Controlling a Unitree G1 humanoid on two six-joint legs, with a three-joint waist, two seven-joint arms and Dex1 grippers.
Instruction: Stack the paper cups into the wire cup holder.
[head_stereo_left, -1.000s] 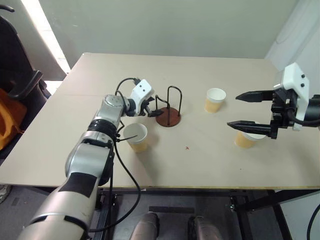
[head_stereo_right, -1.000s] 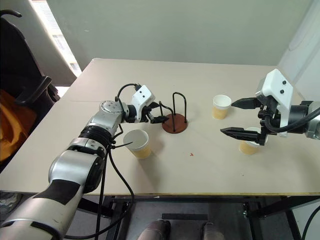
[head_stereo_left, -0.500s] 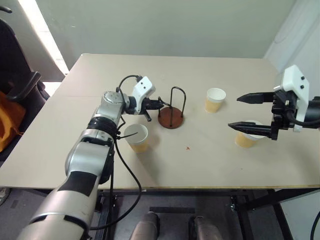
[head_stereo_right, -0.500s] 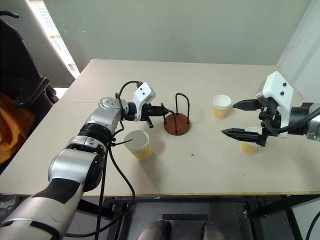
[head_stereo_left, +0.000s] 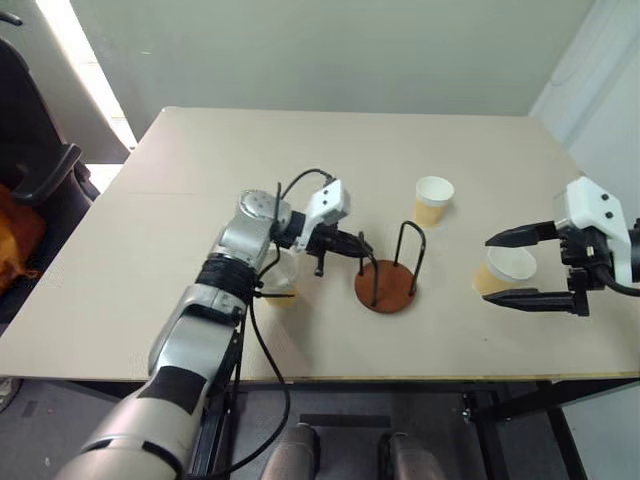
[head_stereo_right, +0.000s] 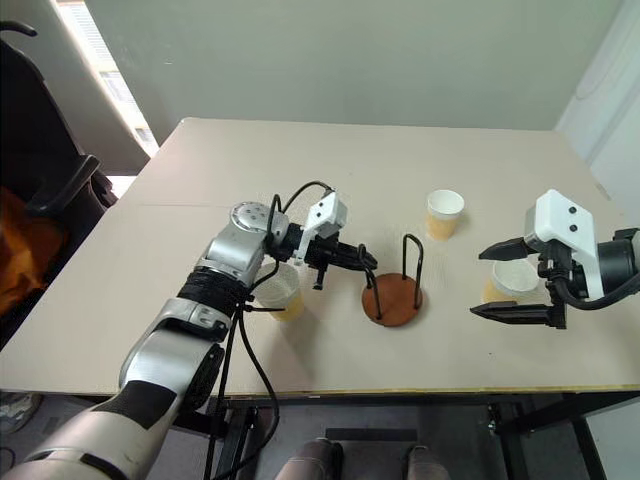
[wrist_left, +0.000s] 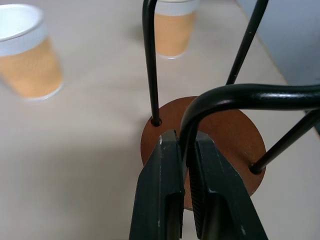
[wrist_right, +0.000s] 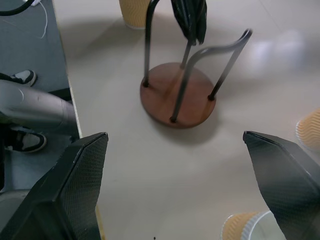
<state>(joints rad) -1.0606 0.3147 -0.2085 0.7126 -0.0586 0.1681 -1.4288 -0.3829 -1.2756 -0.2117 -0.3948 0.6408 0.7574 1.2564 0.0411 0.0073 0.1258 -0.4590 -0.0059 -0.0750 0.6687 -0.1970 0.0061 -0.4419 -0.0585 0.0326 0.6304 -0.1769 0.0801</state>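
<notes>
Left wrist view: my left gripper (wrist_left: 186, 145) pinches 1 black wire loop of the brown round wire cup holder (head_stereo_left: 386, 285), mid-table, 2 paper cups behind. My right gripper (head_stereo_left: 515, 268) is spread wide above 1 tan paper cup (head_stereo_left: 503, 270) near the right edge.

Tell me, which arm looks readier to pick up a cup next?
The right. Its right gripper is open, fingers above a paper cup. The left gripper is shut on a wire loop of the wire cup holder, so it's occupied.
</notes>
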